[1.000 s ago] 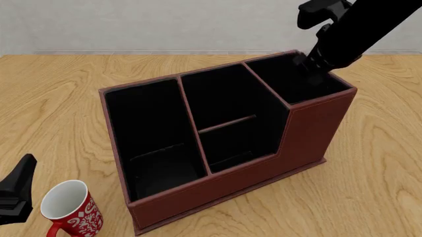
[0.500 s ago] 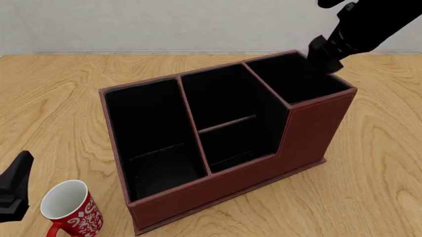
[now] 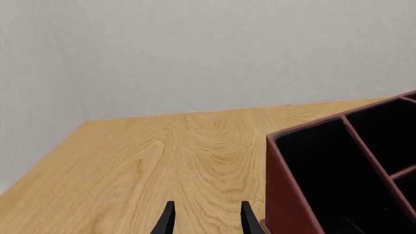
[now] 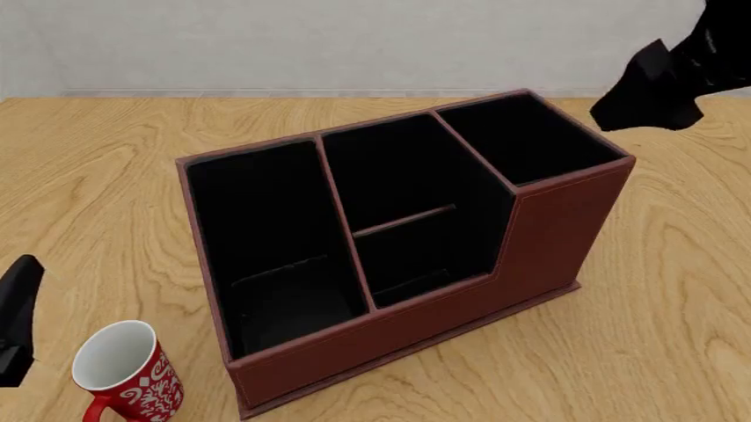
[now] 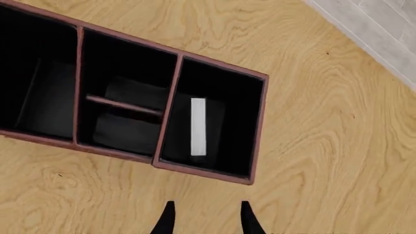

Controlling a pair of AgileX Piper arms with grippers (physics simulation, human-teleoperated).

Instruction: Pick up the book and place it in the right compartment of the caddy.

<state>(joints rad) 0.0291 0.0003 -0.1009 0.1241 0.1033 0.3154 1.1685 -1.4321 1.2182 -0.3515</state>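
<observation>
front view, nearest edge: red mug point(image 4: 121, 376) with white interior and white pattern, standing upright on the wooden table point(image 4: 94, 176), beside the low front corner of the caddy point(image 4: 388, 325). just left of the mug, the left gripper point(image 4: 14, 318) shows as a dark wedge at the frame edge; in the left wrist view its fingertips point(image 3: 167, 220) stand apart, spread over bare table with nothing between them. middle ground: the caddy, reddish-brown with black lining, three sections and a stepped front wall. far end: the right compartment point(image 4: 528, 136), behind the tallest front wall. in the right wrist view the book point(image 5: 198, 126) lies inside this compartment point(image 5: 211, 126), its white page edge facing up, black cover around it. farthest: the right gripper point(image 4: 648, 97) hangs above and beyond the caddy's right end; its fingers point(image 5: 246, 218) are spread and hold nothing.
</observation>
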